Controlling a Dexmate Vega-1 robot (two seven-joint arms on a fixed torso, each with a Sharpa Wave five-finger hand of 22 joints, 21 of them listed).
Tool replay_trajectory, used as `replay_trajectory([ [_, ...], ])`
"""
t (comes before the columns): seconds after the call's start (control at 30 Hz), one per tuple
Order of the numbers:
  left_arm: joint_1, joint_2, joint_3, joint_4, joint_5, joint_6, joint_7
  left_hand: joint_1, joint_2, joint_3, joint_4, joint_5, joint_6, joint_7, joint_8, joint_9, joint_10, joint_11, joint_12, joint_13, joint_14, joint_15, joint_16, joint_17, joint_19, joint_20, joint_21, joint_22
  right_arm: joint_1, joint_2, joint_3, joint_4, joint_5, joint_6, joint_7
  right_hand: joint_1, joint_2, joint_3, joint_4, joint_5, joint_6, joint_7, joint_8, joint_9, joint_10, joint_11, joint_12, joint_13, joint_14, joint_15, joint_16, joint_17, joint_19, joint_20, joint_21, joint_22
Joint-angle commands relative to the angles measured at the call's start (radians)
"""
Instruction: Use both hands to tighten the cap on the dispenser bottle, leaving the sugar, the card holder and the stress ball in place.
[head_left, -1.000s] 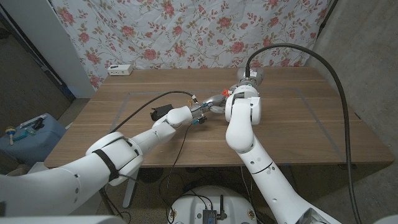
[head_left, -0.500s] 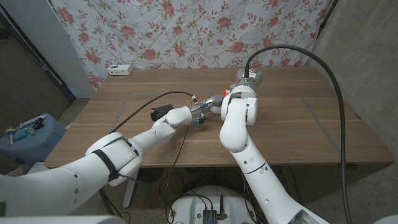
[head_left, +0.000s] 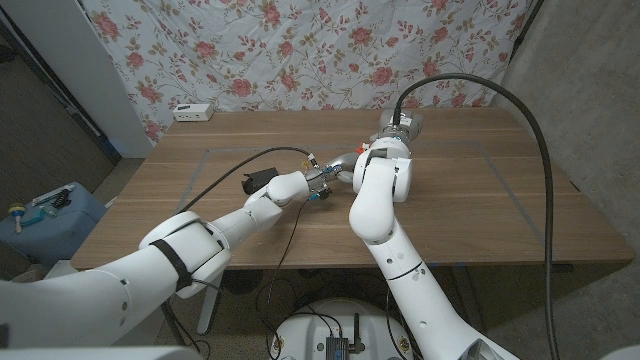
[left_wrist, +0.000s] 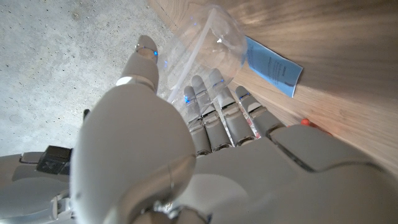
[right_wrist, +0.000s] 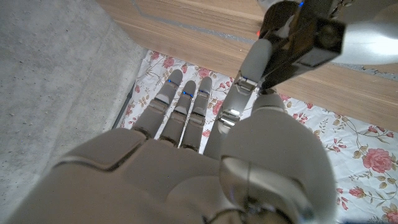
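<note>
A clear plastic dispenser bottle (left_wrist: 214, 28) with a blue label (left_wrist: 271, 63) is gripped by my left hand (left_wrist: 217, 124), whose fingers wrap its body. In the head view my left hand (head_left: 318, 184) sits near the table's middle with the bottle hidden inside it. My right hand (head_left: 384, 138) reaches in from the far side and meets the left hand there. The right wrist view has my right hand (right_wrist: 186, 118) with fingers stretched out and the thumb up against a black part. The cap is hidden, so I cannot tell whether the right hand holds it.
A small orange-red thing (head_left: 362, 150) peeks out beside my right wrist. A white box (head_left: 193, 112) lies at the table's far left edge. Thin tape lines (head_left: 200, 160) mark a rectangle on the wood. A floral cloth (head_left: 300, 50) hangs behind.
My right forearm and elbow have swung toward the left arm while the right hand stayed at the bottle. The left hand has kept its grip and place.
</note>
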Motion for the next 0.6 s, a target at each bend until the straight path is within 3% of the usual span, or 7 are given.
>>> replay_trajectory([
  [0.03,-0.012,-0.015,0.002,0.031,-0.003,-0.009,-0.008,-0.04,0.119,0.081,0.076,0.007,0.107,-0.024,0.005,0.004,0.009,-0.001,0.006,0.001,0.011,-0.069,0.001,0.003,0.006,-0.056,0.001,0.002,-0.004,-0.004,0.001,-0.009,-0.007,0.016,0.002,-0.083,-0.033,-0.038,0.025,-0.016,-0.006,0.0,0.013,-0.006,0.001,0.016,-0.016,0.004,0.007,-0.02,-0.01,0.01,0.005,0.009,-0.003,0.003],
  [0.23,-0.018,-0.023,0.003,0.051,-0.003,-0.015,-0.005,-0.04,0.119,0.08,0.076,0.007,0.104,-0.023,0.003,0.004,0.009,-0.001,0.005,0.0,0.01,-0.068,0.001,0.003,0.006,-0.056,0.001,0.002,-0.003,-0.01,0.008,-0.023,-0.017,0.031,0.02,-0.18,-0.061,-0.085,0.069,-0.017,-0.018,0.006,0.014,-0.01,-0.009,0.028,-0.031,0.007,0.009,-0.011,-0.014,0.018,0.002,0.016,-0.003,0.004],
  [0.37,-0.017,-0.023,0.003,0.05,-0.004,-0.015,-0.002,-0.041,0.12,0.081,0.076,0.007,0.103,-0.022,0.003,0.004,0.009,0.0,0.005,0.0,0.009,-0.068,0.001,0.003,0.005,-0.056,0.001,0.002,0.001,-0.016,0.011,-0.029,-0.022,0.039,0.023,-0.233,-0.071,-0.111,0.095,-0.011,-0.059,0.005,-0.013,-0.009,-0.007,0.037,-0.036,0.009,0.012,-0.005,-0.017,0.022,0.002,0.02,-0.003,0.004],
  [0.6,-0.012,-0.017,0.002,0.037,-0.003,-0.009,0.004,-0.041,0.119,0.081,0.076,0.007,0.105,-0.024,0.003,0.004,0.009,0.001,0.005,0.0,0.009,-0.069,0.001,0.003,0.006,-0.056,0.001,0.002,0.009,-0.026,0.016,-0.048,-0.024,0.057,0.035,-0.258,-0.081,-0.128,0.107,-0.003,-0.101,0.002,-0.042,-0.007,-0.02,0.031,-0.043,0.011,0.008,0.003,-0.022,0.023,-0.007,0.032,-0.006,0.005],
])
